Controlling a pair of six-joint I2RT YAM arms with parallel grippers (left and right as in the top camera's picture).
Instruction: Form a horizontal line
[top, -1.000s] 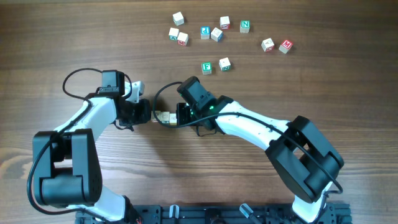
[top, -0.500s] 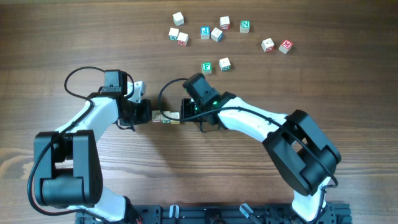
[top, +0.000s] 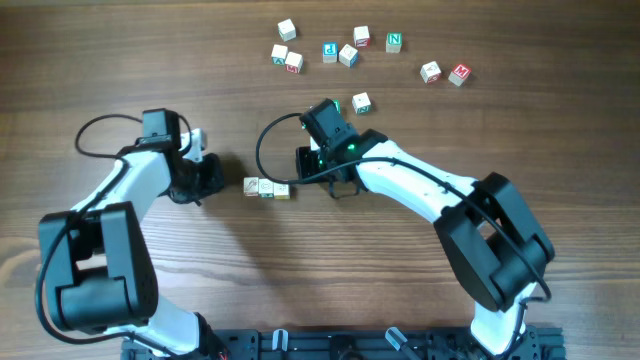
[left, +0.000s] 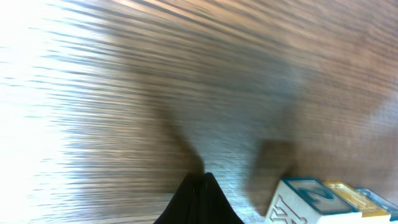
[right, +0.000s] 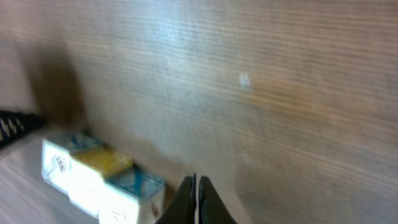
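Note:
The horizontal line (top: 266, 188) is a row of three small pale letter cubes lying side by side on the wooden table. It also shows in the left wrist view (left: 308, 202) and the right wrist view (right: 99, 180). My left gripper (top: 220, 179) is shut and empty, a short gap left of the row; its closed tips show in the left wrist view (left: 202, 182). My right gripper (top: 299, 172) is shut and empty, just right of and behind the row; its closed tips show in the right wrist view (right: 196, 186). Neither gripper touches the cubes.
Several loose letter cubes lie at the back: a white one (top: 287, 30), a blue-letter one (top: 330, 51), a green N one (top: 394, 42), a red-faced one (top: 459, 73) and one close behind my right wrist (top: 361, 102).
Both grippers have drawn back from the row: the left moved left, the right moved back and to the right. The three cubes stay in place, free of both.

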